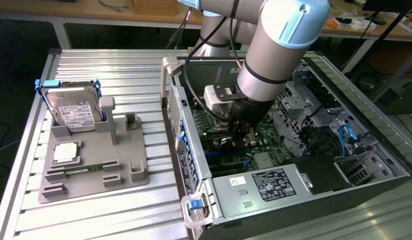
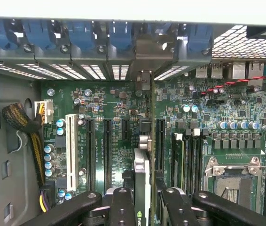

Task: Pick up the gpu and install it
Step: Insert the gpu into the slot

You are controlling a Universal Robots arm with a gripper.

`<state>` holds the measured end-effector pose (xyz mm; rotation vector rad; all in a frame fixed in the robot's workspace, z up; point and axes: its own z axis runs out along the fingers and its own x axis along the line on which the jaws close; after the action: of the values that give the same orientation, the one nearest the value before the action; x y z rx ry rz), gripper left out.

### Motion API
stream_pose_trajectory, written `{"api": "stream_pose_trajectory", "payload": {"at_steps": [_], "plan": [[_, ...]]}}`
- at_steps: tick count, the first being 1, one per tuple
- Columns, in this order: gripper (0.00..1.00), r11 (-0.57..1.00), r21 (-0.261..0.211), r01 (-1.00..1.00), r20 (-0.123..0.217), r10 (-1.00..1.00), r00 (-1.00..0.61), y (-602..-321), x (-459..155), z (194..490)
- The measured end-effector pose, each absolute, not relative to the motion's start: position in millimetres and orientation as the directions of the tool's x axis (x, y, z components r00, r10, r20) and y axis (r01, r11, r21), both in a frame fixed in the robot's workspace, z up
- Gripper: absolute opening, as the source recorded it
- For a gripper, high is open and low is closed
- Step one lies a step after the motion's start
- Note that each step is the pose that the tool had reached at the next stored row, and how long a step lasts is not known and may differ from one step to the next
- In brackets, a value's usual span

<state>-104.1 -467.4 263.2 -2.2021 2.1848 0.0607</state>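
Observation:
Held edge-on, the gpu [image 2: 142, 169] is a thin dark card with a silvery edge, and my gripper [image 2: 144, 207] is shut on it between two black fingers [image 2: 122, 207]. The card stands upright over the black expansion slots of the green motherboard [image 2: 208, 108]. Its far end reaches the metal bracket opening [image 2: 144, 52] in the case's rear wall. Whether it sits fully in a slot I cannot tell. In the exterior view my gripper [image 1: 239, 137] is lowered deep inside the open computer case [image 1: 259, 185].
A white slot [image 2: 71, 150], blue bracket clips [image 2: 81, 33], a braided cable bundle [image 2: 22, 122] and the bare processor socket [image 2: 231, 179] surround the card. Outside the case, a grey holder tray [image 1: 92, 170] carries a silver hard drive [image 1: 72, 107] and a processor [image 1: 66, 152].

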Motion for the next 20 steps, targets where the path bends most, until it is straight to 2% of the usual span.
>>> {"api": "stream_pose_trajectory", "payload": {"at_steps": [20], "plan": [[0.27, -0.025, 0.000, -1.000, -0.055, -0.998, 0.024, -466.7, -104.1, 259.0]]}}
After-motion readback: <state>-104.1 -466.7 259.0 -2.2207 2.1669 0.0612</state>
